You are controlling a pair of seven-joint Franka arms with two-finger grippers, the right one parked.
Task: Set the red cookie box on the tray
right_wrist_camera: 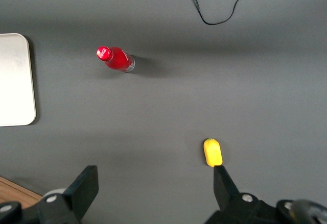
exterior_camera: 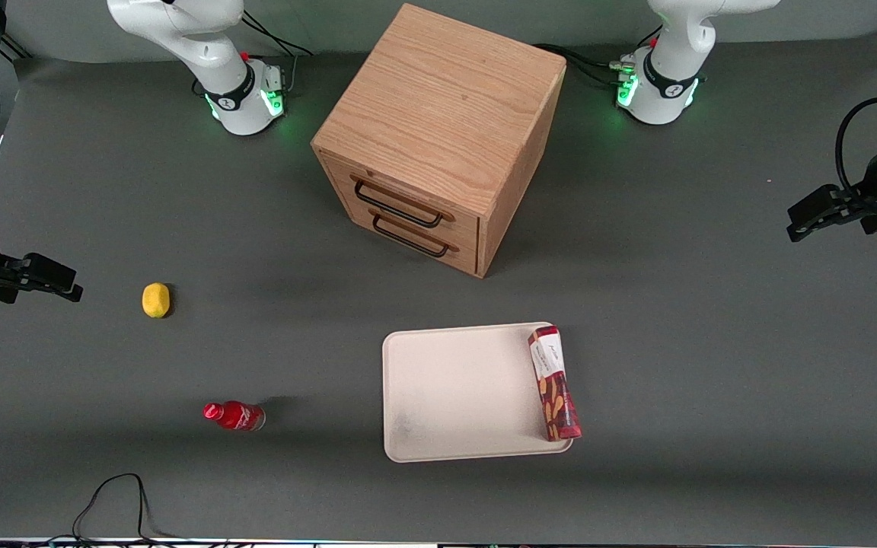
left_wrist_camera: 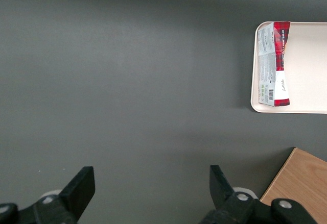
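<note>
The working arm (exterior_camera: 671, 57) is glossy white with a black band at its base joint, green lights glowing at the foot and black cables trailing off. Its gripper (exterior_camera: 795, 224), toward the working arm's end of the table, is matt black, jaws parted, silver screws.

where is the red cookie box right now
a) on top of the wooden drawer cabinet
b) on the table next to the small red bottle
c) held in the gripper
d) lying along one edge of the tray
d: the red cookie box lies flat along the edge of the tray toward the working arm's end; the gripper is off near that end of the table, its jaws open and empty.
</note>
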